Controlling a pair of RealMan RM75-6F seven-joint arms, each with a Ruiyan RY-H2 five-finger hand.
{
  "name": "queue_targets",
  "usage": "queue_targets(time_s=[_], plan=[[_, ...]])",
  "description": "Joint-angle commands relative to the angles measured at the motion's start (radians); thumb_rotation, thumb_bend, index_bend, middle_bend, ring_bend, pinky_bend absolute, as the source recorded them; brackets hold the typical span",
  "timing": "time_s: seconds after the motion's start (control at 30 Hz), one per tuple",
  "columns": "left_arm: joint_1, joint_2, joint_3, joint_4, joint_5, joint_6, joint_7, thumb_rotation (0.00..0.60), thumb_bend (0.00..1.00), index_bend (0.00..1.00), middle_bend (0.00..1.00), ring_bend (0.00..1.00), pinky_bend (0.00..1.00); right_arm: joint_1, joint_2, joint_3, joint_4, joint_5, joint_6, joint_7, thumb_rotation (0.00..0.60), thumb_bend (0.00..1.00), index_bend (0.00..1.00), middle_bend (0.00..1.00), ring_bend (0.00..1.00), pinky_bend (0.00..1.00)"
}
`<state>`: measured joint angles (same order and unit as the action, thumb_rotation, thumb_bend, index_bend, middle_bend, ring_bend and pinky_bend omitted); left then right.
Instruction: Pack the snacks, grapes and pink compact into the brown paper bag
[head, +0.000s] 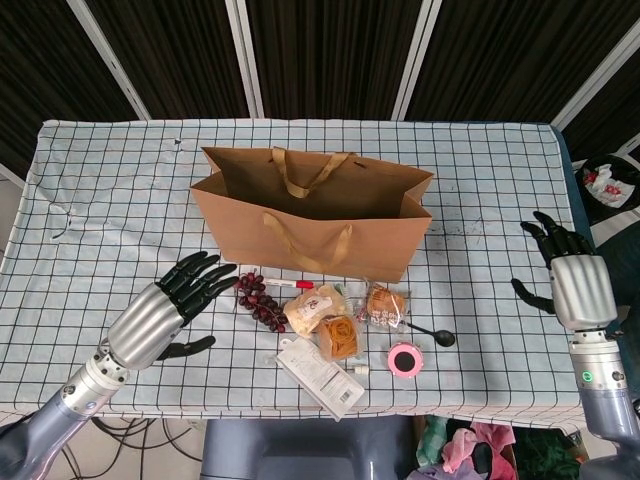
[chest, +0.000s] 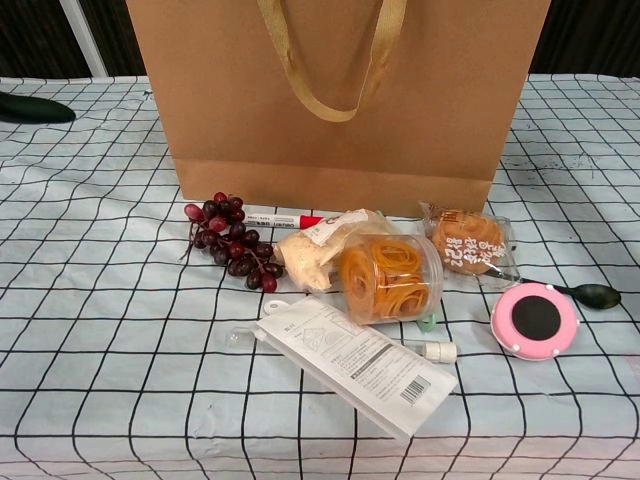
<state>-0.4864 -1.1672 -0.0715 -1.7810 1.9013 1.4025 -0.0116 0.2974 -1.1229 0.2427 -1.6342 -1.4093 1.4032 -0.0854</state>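
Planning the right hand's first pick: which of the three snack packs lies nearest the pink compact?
The flat cookie pack with printed lettering, just up-left of the pink compact; the clear tub and pale bag sit further left.

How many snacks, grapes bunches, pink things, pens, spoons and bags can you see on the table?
Snacks: 3
Grape bunches: 1
Pink compacts: 1
Pens: 1
Spoons: 1
Brown paper bags: 1
White flat packets: 1
Total: 9
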Motion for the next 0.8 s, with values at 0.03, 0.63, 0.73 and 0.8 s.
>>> queue_targets(time_s=[0.03,0.63,0.73,0.8], plan=[[0.021,0.004,0.021,0.037,-0.007,0.019,-0.015,0.6,0.14,0.05,0.08,0.0,0.09,-0.004,-0.005,-0.018,-0.001,-0.019,0.005,-0.015,0.6,0.18,0.18,0.1,0.19,0.23],[-0.008,-0.111,0.07,0.224,-0.093,-0.131,-0.034,0.6,0.1,0.07,0.09,0.0,0.14,-0.079,0.006,-0.054,-0.08,-0.018,0.1,-0.059,0.6,0.18,0.18,0.1,0.19,0.23],[-0.032,-0.173,0.077,0.29,-0.123,-0.203,-0.02,0.6,0.1,0.07,0.09,0.0,0.14,-0.103,-0.009,-0.085,-0.075,-0.048,0.126,-0.08,0.6,0.18,0.18,0.1,0.19,0.23],[-0.056,-0.222,0.074,0.328,-0.138,-0.256,0.01,0.6,0.1,0.07,0.09,0.0,0.14,-0.114,-0.022,-0.102,-0.063,-0.066,0.139,-0.101,0.6,0.18,0.18,0.1,0.19,0.23]])
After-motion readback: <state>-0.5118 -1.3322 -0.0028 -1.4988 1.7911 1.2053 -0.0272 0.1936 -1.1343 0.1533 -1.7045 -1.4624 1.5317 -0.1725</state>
